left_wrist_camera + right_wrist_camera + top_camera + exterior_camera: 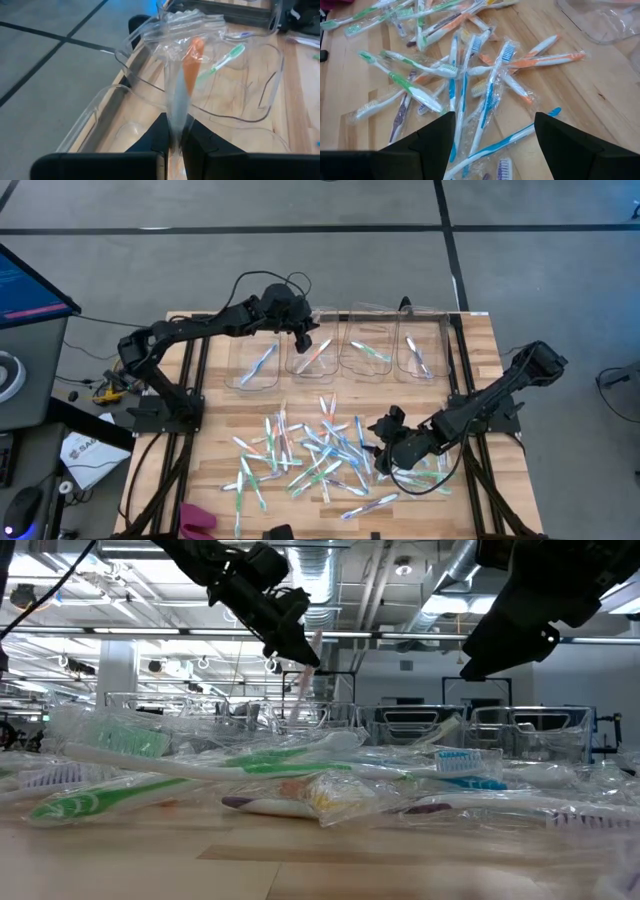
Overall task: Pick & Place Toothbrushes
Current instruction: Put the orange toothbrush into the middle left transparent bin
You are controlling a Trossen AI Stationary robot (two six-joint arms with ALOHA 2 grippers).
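The left gripper [175,145] is clenched on an orange toothbrush [189,75] in a clear wrapper, pinching it nearer its upper end so much of the brush hangs below the fingers; in the high view this gripper [305,340] hangs over the second of four clear bins [312,362] lined along the far edge of the wooden table [215,420], counting from the left arm's side; that bin already holds an orange-tinted brush, the first bin [255,365] a blue one, the third [368,352] a green one, the fourth [420,355] another brush whose colour I cannot tell; the right gripper [495,135] has its jaws spread wide and grasps nothing, poised just above the loose pile of toothbrushes [465,70] in the middle of the table; the high view puts this gripper [385,442] at the pile's right edge; the pile mixes blue, green, orange and purple brushes, all wrapped, lying crossed over one another on the wood.
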